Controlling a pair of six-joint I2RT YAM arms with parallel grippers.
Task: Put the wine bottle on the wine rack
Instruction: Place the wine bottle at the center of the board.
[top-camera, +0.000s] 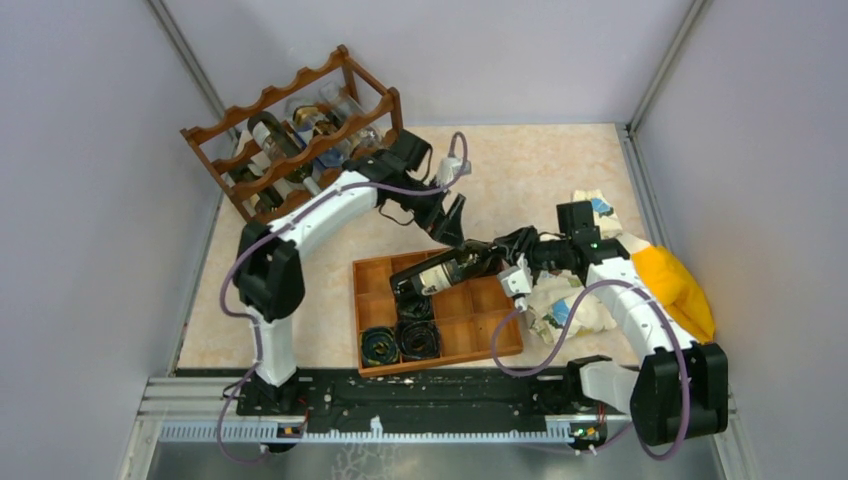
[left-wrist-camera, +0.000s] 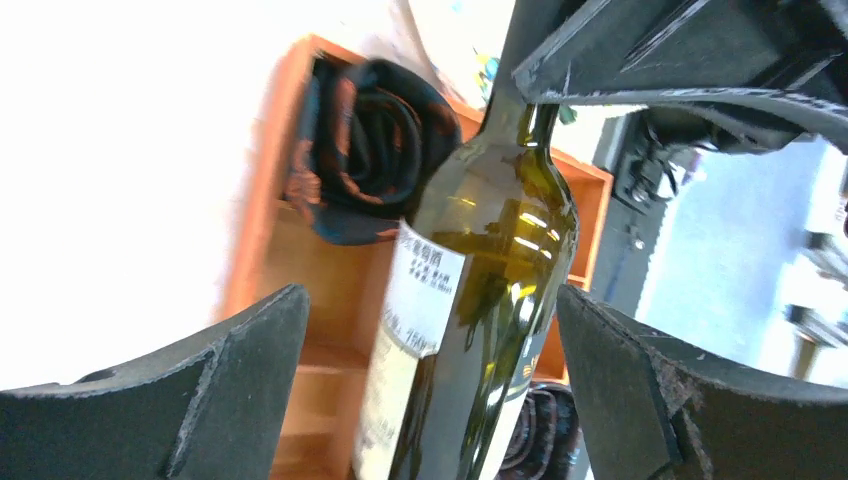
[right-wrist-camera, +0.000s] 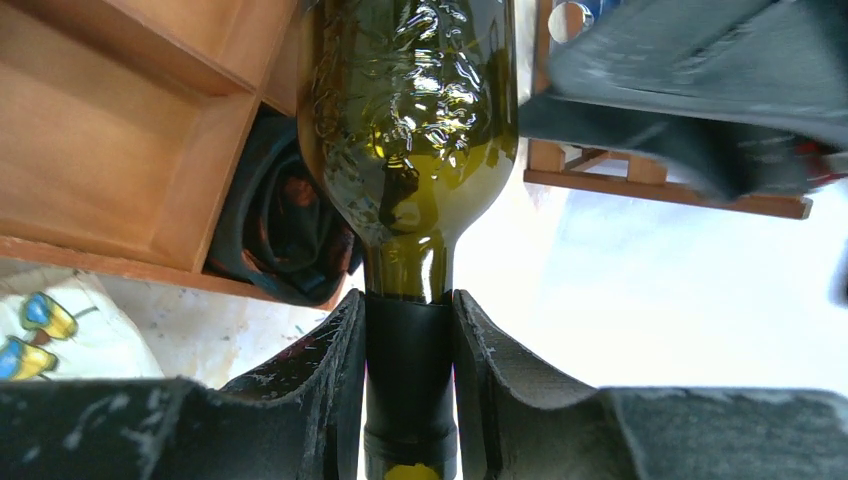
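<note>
The wine bottle (top-camera: 440, 272) is dark green glass with a white label. It lies nearly level just above the tray, base towards the left. My right gripper (top-camera: 497, 258) is shut on its black-capped neck, which shows clamped between the pads in the right wrist view (right-wrist-camera: 408, 330). My left gripper (top-camera: 452, 225) is open above the bottle's body. In the left wrist view (left-wrist-camera: 430, 300) its fingers (left-wrist-camera: 240, 385) stand apart on both sides of the bottle (left-wrist-camera: 470, 300) without touching it. The dark reddish-brown wine rack (top-camera: 300, 130) stands at the far left with bottles lying in it.
The flat orange-brown compartment tray (top-camera: 470, 325) lies under the bottle and holds dark rolled items (top-camera: 400, 340) in its near-left cells. A patterned white cloth (top-camera: 570, 300) and a yellow cloth (top-camera: 680, 285) lie under the right arm. Grey walls enclose the table.
</note>
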